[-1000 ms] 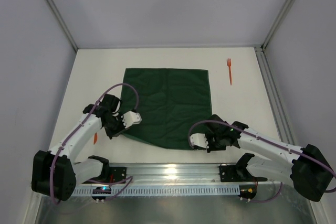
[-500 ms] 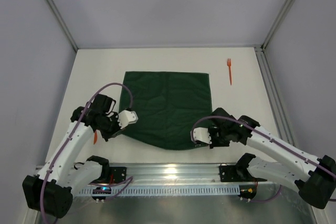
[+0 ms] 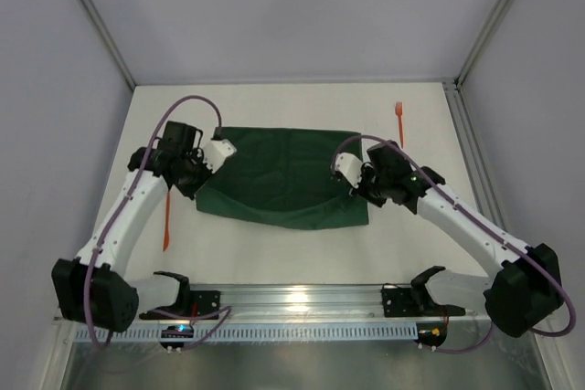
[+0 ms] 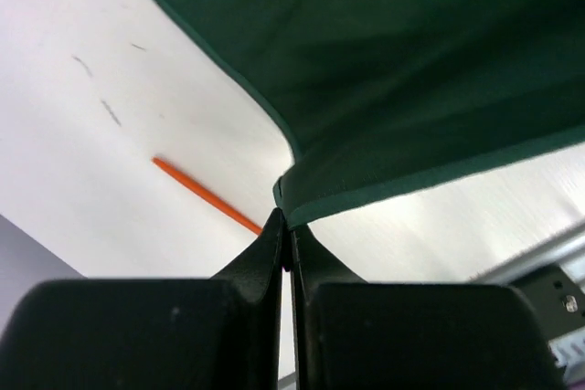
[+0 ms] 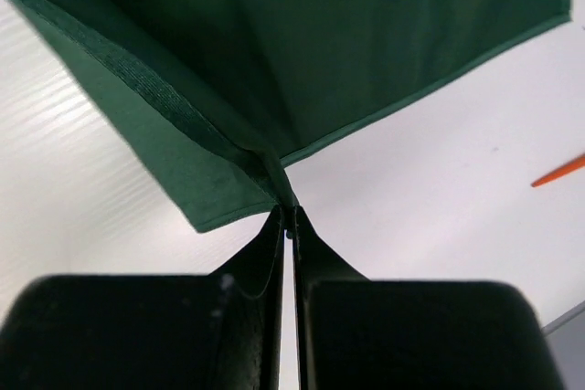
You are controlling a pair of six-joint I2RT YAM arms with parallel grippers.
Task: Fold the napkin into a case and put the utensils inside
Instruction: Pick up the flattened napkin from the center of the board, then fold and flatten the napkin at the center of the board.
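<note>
Currently, the dark green square cloth napkin [image 3: 283,187] lies at the centre of the white table [image 3: 274,258], doubled over on itself so that it forms a wide band running left to right. Its far edge rests flat on the table, and its fold line faces the near edge. The left gripper [image 4: 285,230] is clamped on the left corner of the upper layer; in the left wrist view the jaws are pressed together, with the hemmed corner pinched between the fingertips. The right gripper [image 5: 286,218] is clamped on the right corner of the same layer, jaws likewise pressed together, with the cloth spreading away from the pinch point. Both corners are held off the table, above the lower layer, nearer the fold than the far edge. The thin bright orange plastic fork [image 3: 399,123] lies on the table beyond the far right corner of the napkin, apart from it, tines towards the far side. A second thin bright orange plastic utensil [image 3: 166,222] lies on the table left of the napkin, near the left arm and clear of the cloth.
</note>
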